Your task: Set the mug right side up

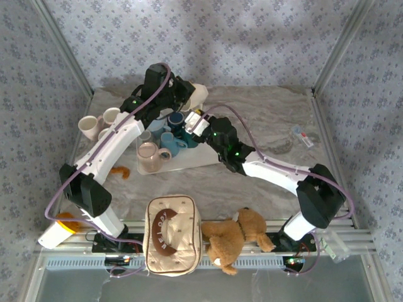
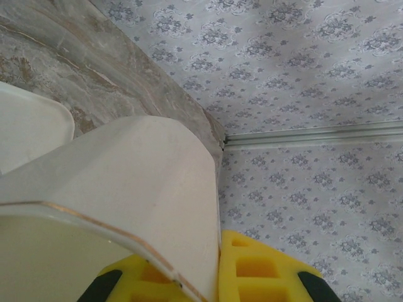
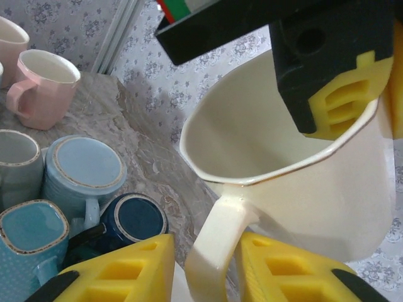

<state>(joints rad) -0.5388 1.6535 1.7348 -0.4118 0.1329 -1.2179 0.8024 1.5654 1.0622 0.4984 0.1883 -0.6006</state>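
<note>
Cream mug (image 3: 302, 189) hangs pinched at its rim by our left gripper (image 2: 204, 280), while our right gripper (image 3: 208, 274) straddles its handle (image 3: 217, 242); we cannot tell whether it clamps.

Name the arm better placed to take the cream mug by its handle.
Right, probably. The right hand straddles the handle of the cream mug, fingers either side. The left hand is shut on the rim, busy holding it.
</note>
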